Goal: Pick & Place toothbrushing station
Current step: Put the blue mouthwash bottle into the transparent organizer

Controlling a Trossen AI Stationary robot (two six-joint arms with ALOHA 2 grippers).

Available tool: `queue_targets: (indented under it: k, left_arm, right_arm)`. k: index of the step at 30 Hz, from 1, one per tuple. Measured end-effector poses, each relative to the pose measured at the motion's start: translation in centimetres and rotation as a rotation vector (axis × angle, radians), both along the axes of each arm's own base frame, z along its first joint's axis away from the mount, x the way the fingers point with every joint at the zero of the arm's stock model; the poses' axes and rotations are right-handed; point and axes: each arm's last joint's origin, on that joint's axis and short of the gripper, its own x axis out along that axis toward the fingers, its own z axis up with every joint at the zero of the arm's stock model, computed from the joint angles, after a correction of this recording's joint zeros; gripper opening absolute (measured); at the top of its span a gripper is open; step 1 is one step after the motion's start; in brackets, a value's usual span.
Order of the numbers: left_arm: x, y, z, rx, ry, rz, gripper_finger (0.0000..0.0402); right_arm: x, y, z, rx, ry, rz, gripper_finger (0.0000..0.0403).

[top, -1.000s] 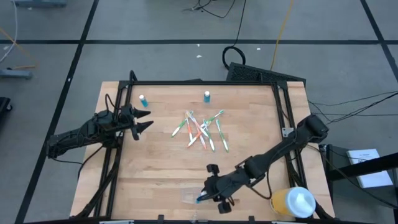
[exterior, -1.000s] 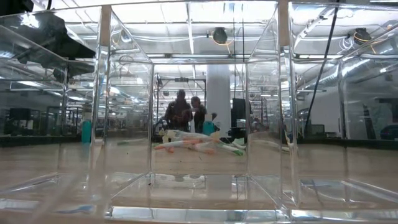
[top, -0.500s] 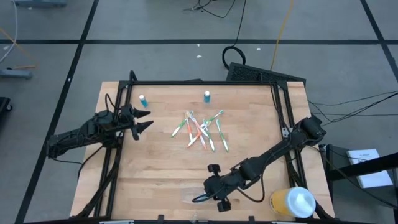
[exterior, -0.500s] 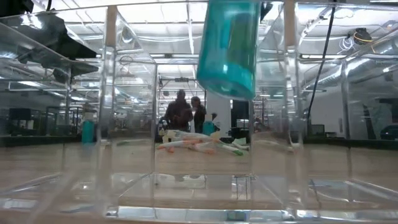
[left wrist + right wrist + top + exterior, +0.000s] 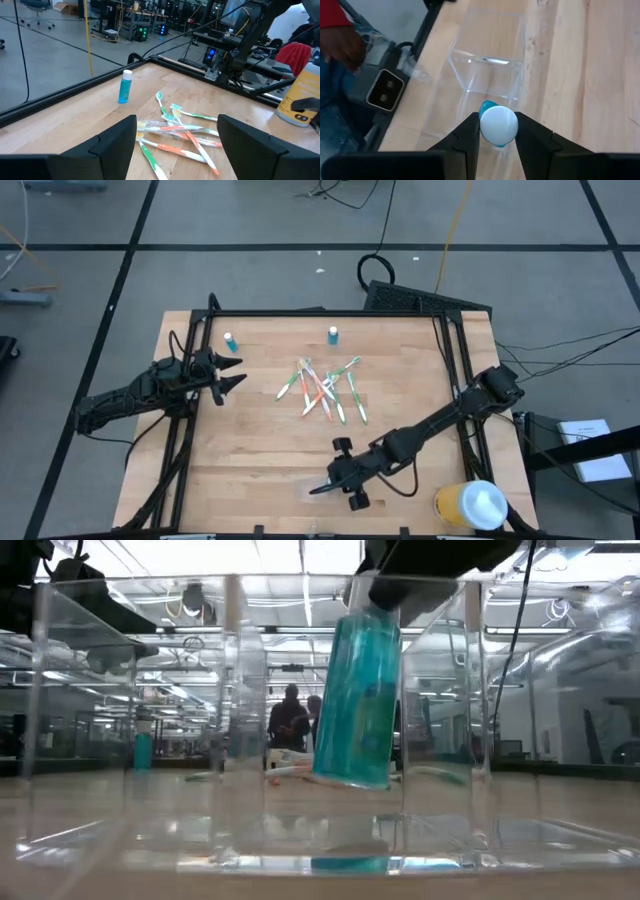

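The toothbrushing station [image 5: 487, 82] is a clear plastic holder at the table's near edge, faint on the wood [image 5: 300, 498]; it stands on its flat floor [image 5: 300, 850]. My right gripper [image 5: 320, 487] is above it, shut on a small teal bottle [image 5: 358, 705] with a white cap [image 5: 498, 124]. The bottle's lower end is below the station's rim. My left gripper [image 5: 232, 373] waits open at the table's left side, level, with nothing between its fingers [image 5: 177, 122]. My right gripper pinches the bottle's white-capped top end [image 5: 498, 125] between its two fingers. The fingers slant down from the table's right. The bottle hangs below them, nearly upright and a little tilted. Its bottom [image 5: 348, 778] is inside the station, clear of the station's floor.
A heap of green and orange toothbrushes [image 5: 325, 390] lies mid-table. Two more small teal bottles [image 5: 230, 341] [image 5: 332, 334] stand near the far edge. A yellow cup with a white lid [image 5: 472, 505] sits at the near right corner. People stand in the room beyond [image 5: 290, 720].
My right gripper has gone down and tipped further, carrying the bottle from above the station's rim down between its walls. In the low view the station's walls stand differently from before, so it has shifted a little.
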Motion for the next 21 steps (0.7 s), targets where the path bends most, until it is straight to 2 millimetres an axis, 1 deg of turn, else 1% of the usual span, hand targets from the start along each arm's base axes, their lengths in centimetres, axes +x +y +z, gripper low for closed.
queue_targets:
  k: [4, 8, 21]
  left_arm:
    - [0.0, 0.0, 0.0, 0.0, 0.0, 0.0, 0.0283]
    - [0.0, 0.0, 0.0, 0.0, 0.0, 0.0, 0.0283]
    - [0.0, 0.0, 0.0, 0.0, 0.0, 0.0, 0.0283]
  right_arm:
    - [-0.14, -0.08, -0.62, 0.032, 0.004, 0.026, 0.0101]
    - [-0.15, -0.03, -0.77, 0.039, -0.008, 0.028, 0.0104]
    - [-0.15, 0.01, -0.76, 0.009, -0.027, 0.067, 0.0146]
